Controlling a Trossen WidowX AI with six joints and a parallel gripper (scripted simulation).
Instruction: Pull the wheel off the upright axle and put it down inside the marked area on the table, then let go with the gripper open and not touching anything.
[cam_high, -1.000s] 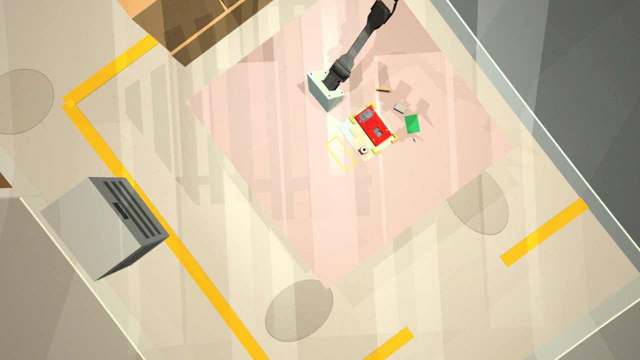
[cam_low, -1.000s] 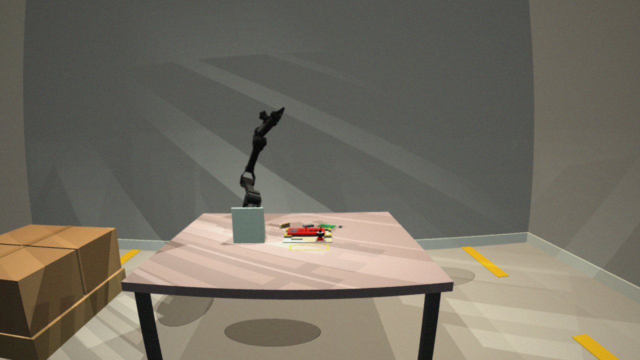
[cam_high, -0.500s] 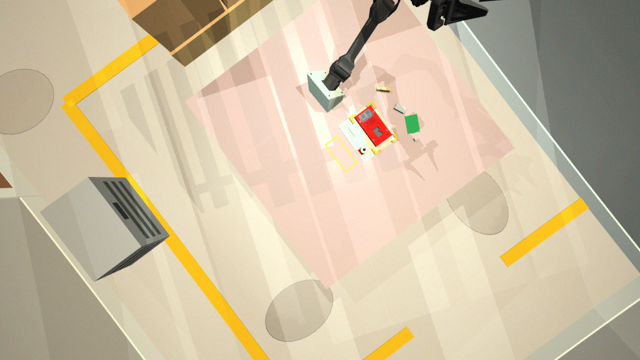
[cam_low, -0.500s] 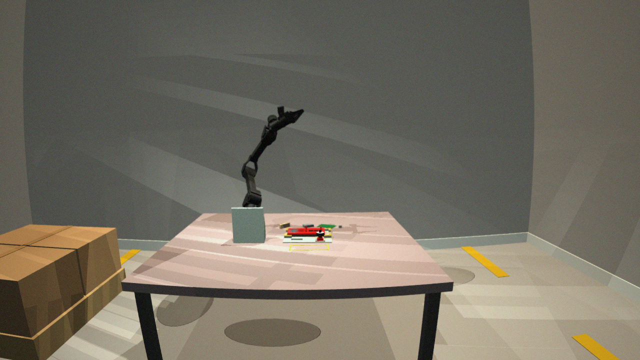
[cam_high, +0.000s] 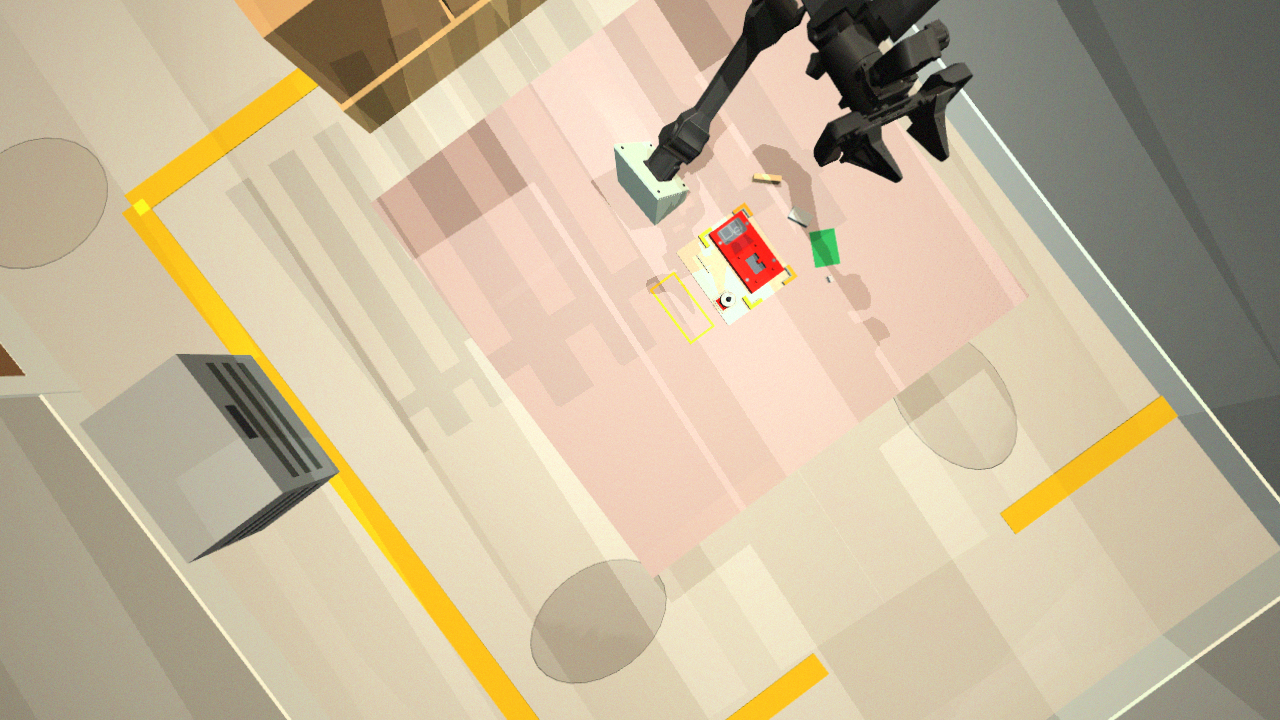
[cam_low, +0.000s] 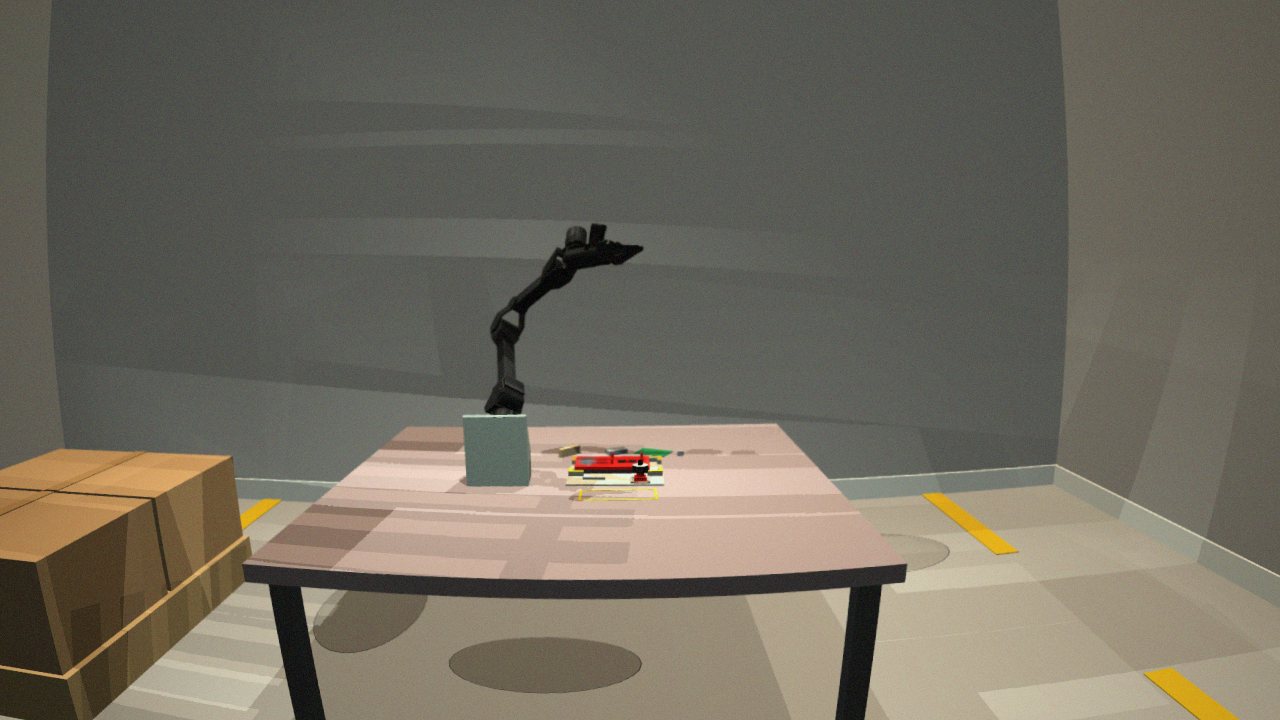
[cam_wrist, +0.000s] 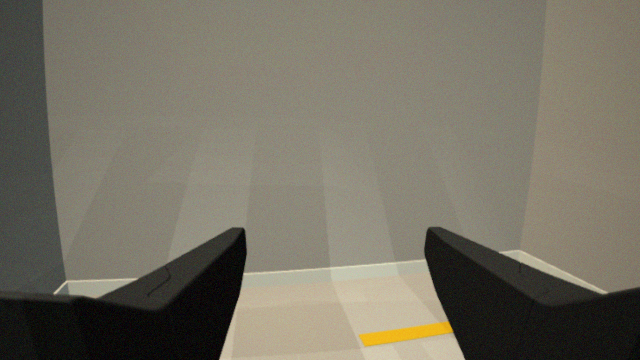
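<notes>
Matt black plastic-looking gripper (cam_high: 895, 152), fingers apart with nothing between them; well below it a smooth matt pinkish table (cam_low: 716, 537) with faint wood-like streaks; beneath its fingertips a flat green card (cam_high: 824, 248), matt, beside a red block (cam_high: 750, 253)

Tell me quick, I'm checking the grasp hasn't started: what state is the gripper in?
Gripper: open, nothing between its fingers, high above the table.

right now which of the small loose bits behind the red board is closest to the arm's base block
The tan piece. It lies nearest the grey base block, while the grey piece and green square sit farther along, away from it.
</notes>
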